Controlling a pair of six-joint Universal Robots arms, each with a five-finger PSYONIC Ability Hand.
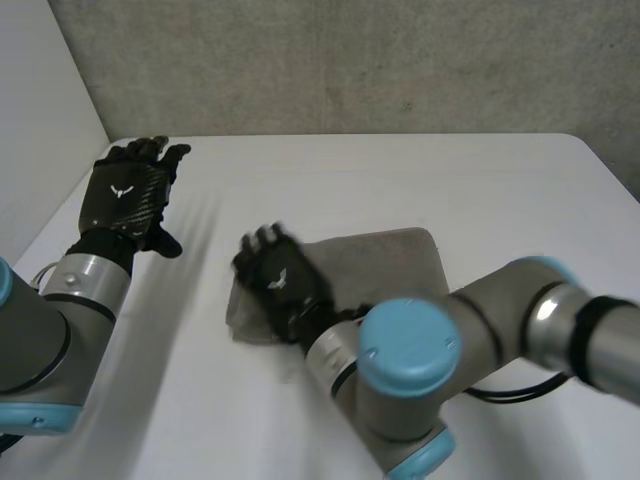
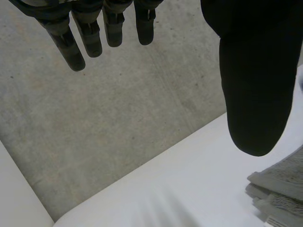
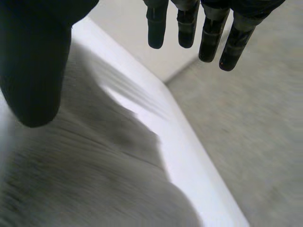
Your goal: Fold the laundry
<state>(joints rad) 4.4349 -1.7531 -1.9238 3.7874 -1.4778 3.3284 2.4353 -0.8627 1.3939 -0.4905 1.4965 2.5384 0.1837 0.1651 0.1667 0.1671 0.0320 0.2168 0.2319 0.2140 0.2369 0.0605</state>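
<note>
Folded grey towel (image 1: 385, 262) lying flat on the white table (image 1: 500, 170), its long axis running across the robot's front, from one arm's side toward the other. Right hand (image 1: 280, 280) above the towel's end nearer the left arm, palm down; fingers (image 3: 208, 38) straight, held clear of the thumb, clasping nothing, with cloth directly beneath the palm. Contact between palm and cloth cannot be told. Left hand (image 1: 128, 195) well apart from the towel, out beyond that same end; fingers (image 2: 71, 47) straight, thumb apart, empty. Stacked layers show at the towel's corner, so folding appears far along. The right hand is much the nearer; any pressing or further fold across the long axis would probably fall to it
</note>
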